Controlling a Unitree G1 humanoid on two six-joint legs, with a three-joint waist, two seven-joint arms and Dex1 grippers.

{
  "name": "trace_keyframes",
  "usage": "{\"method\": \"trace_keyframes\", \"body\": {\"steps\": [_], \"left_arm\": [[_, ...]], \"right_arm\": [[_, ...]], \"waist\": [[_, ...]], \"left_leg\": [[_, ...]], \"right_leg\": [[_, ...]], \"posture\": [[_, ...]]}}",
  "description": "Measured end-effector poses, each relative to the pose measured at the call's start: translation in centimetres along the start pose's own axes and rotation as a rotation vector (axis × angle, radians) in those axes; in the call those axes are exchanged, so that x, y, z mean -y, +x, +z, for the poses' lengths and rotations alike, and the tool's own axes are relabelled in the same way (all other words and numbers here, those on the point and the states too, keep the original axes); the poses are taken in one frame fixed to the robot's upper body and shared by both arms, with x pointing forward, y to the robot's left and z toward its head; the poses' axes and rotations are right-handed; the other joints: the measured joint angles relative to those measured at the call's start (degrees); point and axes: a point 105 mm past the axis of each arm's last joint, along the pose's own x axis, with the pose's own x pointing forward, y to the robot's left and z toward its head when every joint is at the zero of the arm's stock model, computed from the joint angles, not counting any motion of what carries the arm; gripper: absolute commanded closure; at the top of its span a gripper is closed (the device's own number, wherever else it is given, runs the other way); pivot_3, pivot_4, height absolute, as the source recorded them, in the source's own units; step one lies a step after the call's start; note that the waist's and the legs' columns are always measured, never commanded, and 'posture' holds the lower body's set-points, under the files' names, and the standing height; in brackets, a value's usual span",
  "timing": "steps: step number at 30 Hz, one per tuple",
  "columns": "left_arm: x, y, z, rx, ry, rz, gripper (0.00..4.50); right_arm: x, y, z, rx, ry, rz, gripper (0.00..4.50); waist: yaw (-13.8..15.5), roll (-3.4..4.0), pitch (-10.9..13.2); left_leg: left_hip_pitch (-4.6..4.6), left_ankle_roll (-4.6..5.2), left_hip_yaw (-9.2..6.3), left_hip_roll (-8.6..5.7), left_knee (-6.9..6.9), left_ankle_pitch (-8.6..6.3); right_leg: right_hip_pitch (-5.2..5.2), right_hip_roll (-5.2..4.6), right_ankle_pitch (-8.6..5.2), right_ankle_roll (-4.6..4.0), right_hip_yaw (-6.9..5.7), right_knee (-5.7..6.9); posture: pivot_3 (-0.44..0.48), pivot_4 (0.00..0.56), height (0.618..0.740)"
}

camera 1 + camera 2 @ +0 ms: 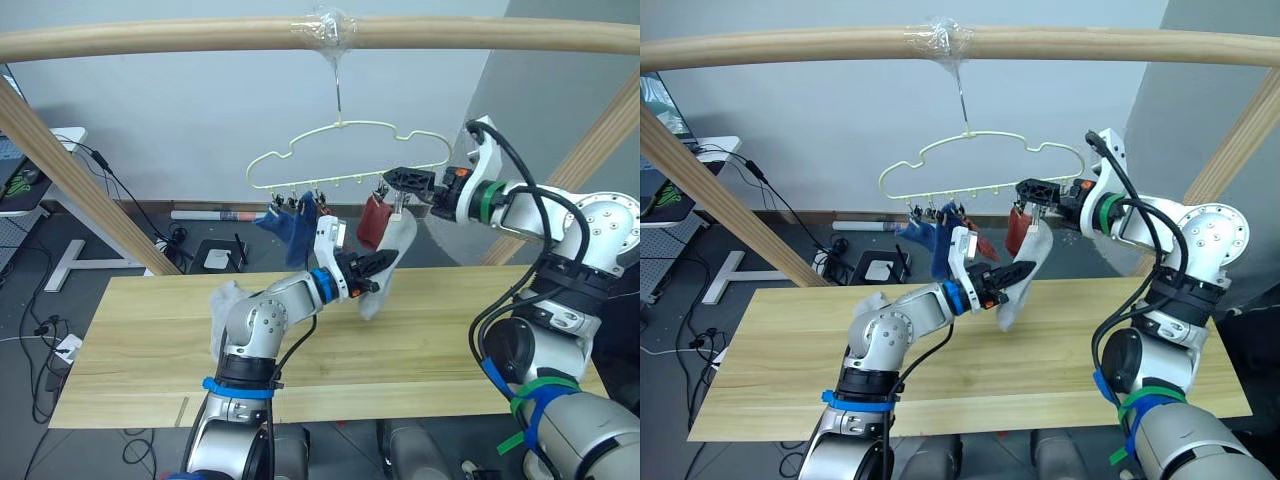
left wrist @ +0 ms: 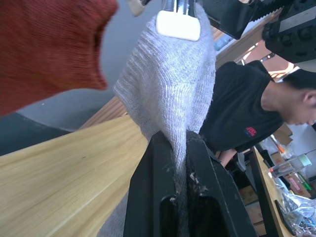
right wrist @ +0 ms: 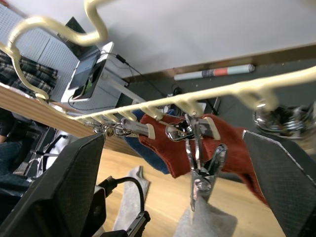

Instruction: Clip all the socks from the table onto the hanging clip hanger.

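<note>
The pale yellow-green clip hanger hangs by its hook from the beam. A blue sock and a rust red sock hang from its clips. A light grey sock hangs beside the red one, with a metal clip on its top edge. My left gripper is shut on this grey sock's lower part, above the table. My right gripper is open, one finger on each side of that clip. Another light grey sock lies on the table, partly behind my left arm.
A thick wooden beam spans the top, with slanted wooden posts at both sides. A person in a black shirt is beyond the table. A white desk stands on the floor at the far left.
</note>
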Motion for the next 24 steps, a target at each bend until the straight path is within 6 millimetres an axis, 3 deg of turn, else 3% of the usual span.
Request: {"method": "trace_keyframes", "body": {"steps": [2, 6, 12, 17, 21, 24], "left_arm": [[0.1, 0.1, 0.0, 0.005, 0.0, -0.004, 4.5], [0.1, 0.3, -0.7, 0.002, -0.034, -0.021, 3.54], [0.0, 0.6, -1.4, -0.002, -0.075, -0.046, 1.66], [-1.3, -1.0, -2.6, -0.049, -0.095, -0.013, 0.18], [-1.9, -2.9, -2.6, -0.085, -0.032, 0.02, 0.03], [-2.2, -6.5, -0.5, -0.125, 0.176, 0.074, 0.03]], "right_arm": [[-0.1, -0.9, 0.2, 0.014, -0.045, 0.014, 0.02], [0.3, -2.5, -0.1, 0.026, -0.144, -0.004, 0.0], [3.0, -3.9, -0.4, 0.155, -0.223, -0.133, 0.0], [4.2, -4.3, -2.2, 0.158, -0.318, -0.194, 0.0], [4.3, -4.1, -2.9, 0.161, -0.452, -0.219, 0.0], [4.9, -3.9, -4.2, 0.179, -0.584, -0.272, 0.0]], "waist": [[0.02, 0.0, 0.0], [-0.07, 0.0, 0.0], [-0.43, 0.0, -0.01], [-1.48, 0.01, -0.01], [-1.46, -0.01, 0.0], [-1.69, -0.03, 0.02]], "left_leg": [[0.0, 0.0, 0.0, 0.0, 0.0, 0.0], [-0.02, 0.0, 0.02, -0.01, 0.02, 0.0], [0.0, -0.01, 0.05, -0.01, 0.04, 0.01], [0.04, -0.02, 0.06, -0.01, 0.03, 0.01], [0.06, -0.02, 0.06, 0.01, 0.06, 0.02], [0.1, -0.03, 0.08, 0.08, 0.0, 0.02]], "right_leg": [[0.0, 0.0, 0.0, 0.0, -0.01, -0.01], [0.0, -0.01, -0.07, 0.12, 0.01, -0.03], [0.0, 0.0, -0.14, 0.3, 0.04, -0.01], [-0.01, 0.0, -0.15, 0.3, 0.08, 0.01], [0.0, 0.02, -0.13, 0.35, 0.08, 0.03], [-0.04, 0.09, -0.14, 0.33, 0.12, 0.05]], "posture": [[0.005, 0.201, 0.74], [-0.017, 0.189, 0.74], [-0.025, 0.183, 0.74], [-0.022, 0.191, 0.74], [-0.012, 0.192, 0.74], [0.006, 0.199, 0.74]]}}
